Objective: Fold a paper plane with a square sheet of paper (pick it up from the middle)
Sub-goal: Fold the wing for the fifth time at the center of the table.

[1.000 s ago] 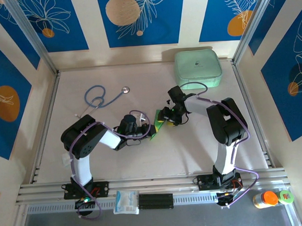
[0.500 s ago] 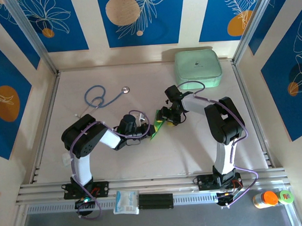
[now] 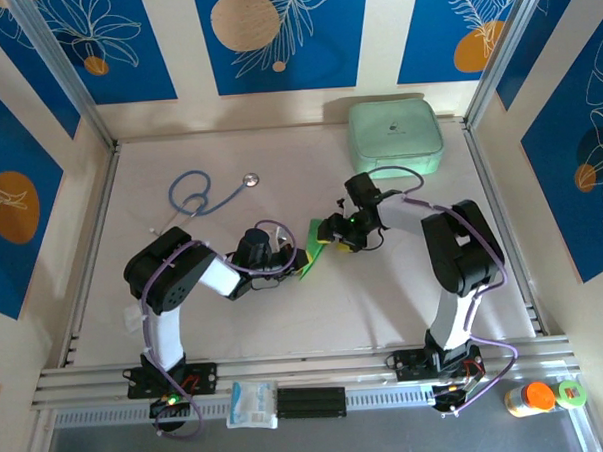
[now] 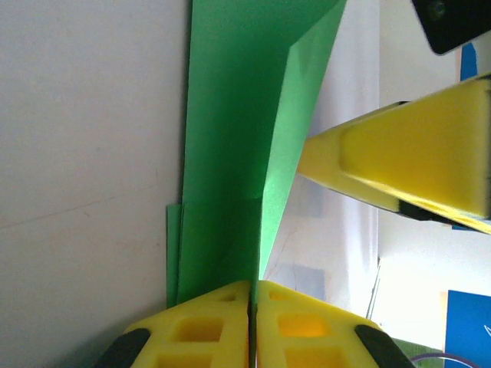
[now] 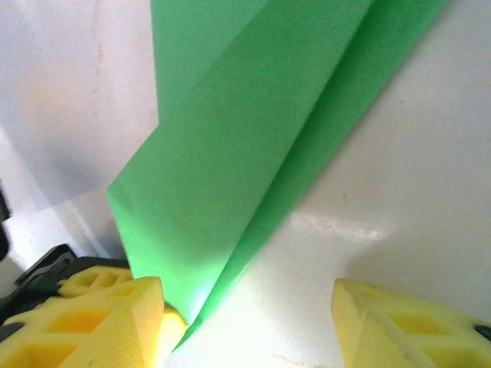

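The overhead view places the thin, bright green sheet of paper, creased into a narrow shape, near the middle of the white table. It lies between the left gripper and the right gripper. A pale mint-green rounded zip case and a blue-tubed stethoscope lie well apart from it. The jaws are too small to read there.

The left wrist camera shows the left gripper's yellow fingers pressed together on the paper's raised fold. One yellow finger of the right gripper is just beside that flap.

The right wrist camera shows the right gripper spread wide and holding nothing, with one finger just beside the paper's lower edge.
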### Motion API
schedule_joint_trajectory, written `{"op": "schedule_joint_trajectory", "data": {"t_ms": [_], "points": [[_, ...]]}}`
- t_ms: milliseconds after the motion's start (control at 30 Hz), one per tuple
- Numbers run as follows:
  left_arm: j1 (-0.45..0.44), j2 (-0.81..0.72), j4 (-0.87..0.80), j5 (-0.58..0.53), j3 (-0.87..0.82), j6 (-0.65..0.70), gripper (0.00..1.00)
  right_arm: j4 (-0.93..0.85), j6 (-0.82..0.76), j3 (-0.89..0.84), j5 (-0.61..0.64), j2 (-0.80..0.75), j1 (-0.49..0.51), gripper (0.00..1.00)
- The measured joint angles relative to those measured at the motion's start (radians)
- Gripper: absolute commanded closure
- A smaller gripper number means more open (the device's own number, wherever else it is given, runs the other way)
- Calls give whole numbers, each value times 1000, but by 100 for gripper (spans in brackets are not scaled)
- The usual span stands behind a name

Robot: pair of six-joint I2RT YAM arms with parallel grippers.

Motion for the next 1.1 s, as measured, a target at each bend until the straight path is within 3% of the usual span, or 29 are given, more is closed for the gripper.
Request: {"op": "schedule_joint_trajectory", "data": {"t_ms": [267,667,1100], "points": [[0,0,-14,11,7,0,89,156,6,-79,-97,-127,-17,48],[5,0,-38,31,18,8,87,241,18,-59,-182,14,47,60],[5,-5,-107,56,46,34,86,221,27,-24,-157,50,51,63]]}}
